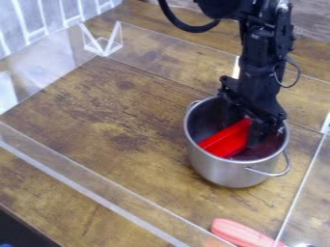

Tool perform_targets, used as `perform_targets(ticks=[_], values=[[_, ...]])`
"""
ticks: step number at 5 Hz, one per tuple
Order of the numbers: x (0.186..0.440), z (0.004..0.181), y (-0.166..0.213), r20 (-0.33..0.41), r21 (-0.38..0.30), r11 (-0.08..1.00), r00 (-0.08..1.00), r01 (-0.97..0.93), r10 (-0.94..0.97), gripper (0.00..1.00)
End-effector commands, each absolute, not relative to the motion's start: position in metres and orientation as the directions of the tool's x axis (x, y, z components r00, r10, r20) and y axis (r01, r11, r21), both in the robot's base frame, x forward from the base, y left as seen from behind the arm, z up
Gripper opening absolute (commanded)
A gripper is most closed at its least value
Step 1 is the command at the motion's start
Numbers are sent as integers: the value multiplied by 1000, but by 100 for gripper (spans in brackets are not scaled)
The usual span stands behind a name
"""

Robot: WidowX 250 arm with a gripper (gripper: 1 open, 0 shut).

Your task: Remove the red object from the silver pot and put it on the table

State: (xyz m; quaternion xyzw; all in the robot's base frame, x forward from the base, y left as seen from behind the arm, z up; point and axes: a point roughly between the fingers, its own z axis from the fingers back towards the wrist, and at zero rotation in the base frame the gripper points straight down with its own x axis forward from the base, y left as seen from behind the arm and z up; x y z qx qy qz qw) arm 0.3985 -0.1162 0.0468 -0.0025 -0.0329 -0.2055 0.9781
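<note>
The silver pot [230, 166] stands on the right side of the dark wood table [116, 106]. Inside it a bright red flat block, the red object [229, 139], leans with its upper end toward the far rim. My black gripper [261, 121] reaches down into the pot from above and is shut on the upper end of the red object. The fingertips are partly hidden by the pot's rim and the block.
Clear acrylic walls [77, 172] border the table on the near and left sides. A salmon-red rounded handle-like thing [249, 233] lies at the near right edge. A clear triangular stand [100, 39] sits at the far left.
</note>
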Motion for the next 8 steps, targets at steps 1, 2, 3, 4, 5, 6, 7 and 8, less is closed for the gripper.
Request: perform_targets(ticks=[1, 2, 3, 4, 5, 6, 7, 8], values=[[406, 65, -118, 120, 29, 932, 924, 362, -363, 0], [404, 76, -113, 118, 37, 937, 930, 347, -348, 0], [402, 87, -108, 116, 43, 943, 936, 331, -334, 0], [404, 95, -112, 116, 46, 935, 928, 352, -355, 0], [407, 104, -116, 117, 50, 926, 919, 374, -377, 0], [408, 113, -108, 125, 66, 899, 890, 432, -437, 0], [408, 110, -102, 123, 68, 868, 859, 492, -497, 0], [405, 117, -95, 121, 70, 888, 880, 455, -460, 0]])
